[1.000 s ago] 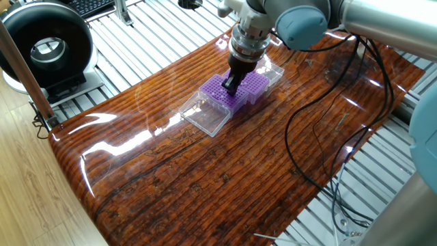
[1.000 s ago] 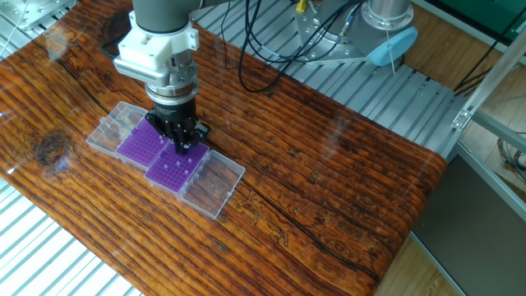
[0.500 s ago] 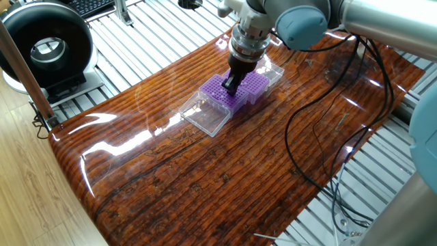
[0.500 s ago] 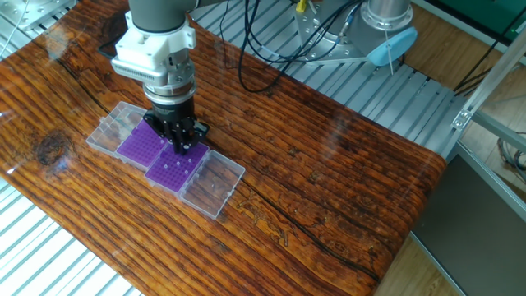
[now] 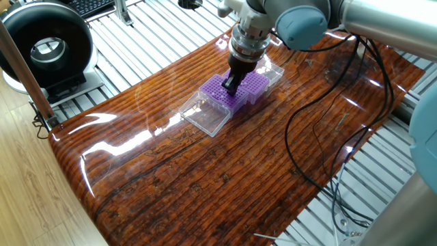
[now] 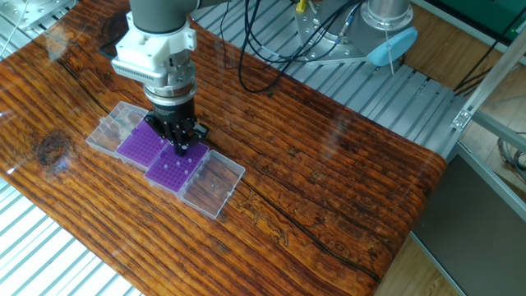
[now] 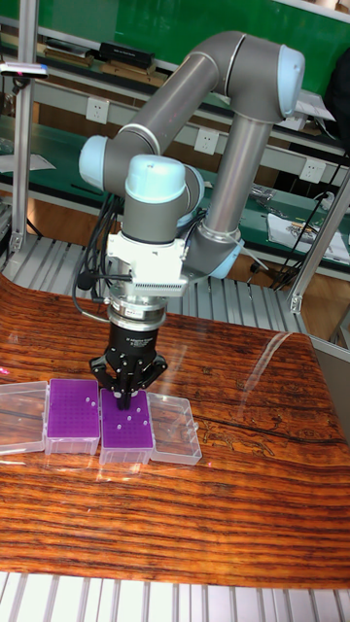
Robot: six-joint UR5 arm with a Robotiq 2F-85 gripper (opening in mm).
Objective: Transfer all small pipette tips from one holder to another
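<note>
The pincer [image 7: 126, 394] has barely moved over the last second: in the other fixed view it sat a touch lower and to the right 1.0 s ago, edged up and left by 0.5 s ago, and now stands between those 2 spots, still over the seam between the 2 racks. That small jitter reads as fine alignment over a hole or a tip, not a carry, so the transfer looks to be in its early or middle part. Whether the pincer is clenched on a tip cannot be told; its fingers converge to a point, and anything between them is too small to see.

Directly under and just to one side of the pincer lies the rack [image 7: 127, 425] that holds several white tips [image 7: 121, 420]. On its other side, touching that rack, is the second rack [image 7: 74, 411], where only 1 or 2 tips show. Their clear lids [image 6: 212, 186] lie open flat, outward of each rack.

The arm [image 7: 238, 126] reaches down over the surface [image 6: 329, 181] with the wrist vertical, the pincer pointing straight down.
</note>
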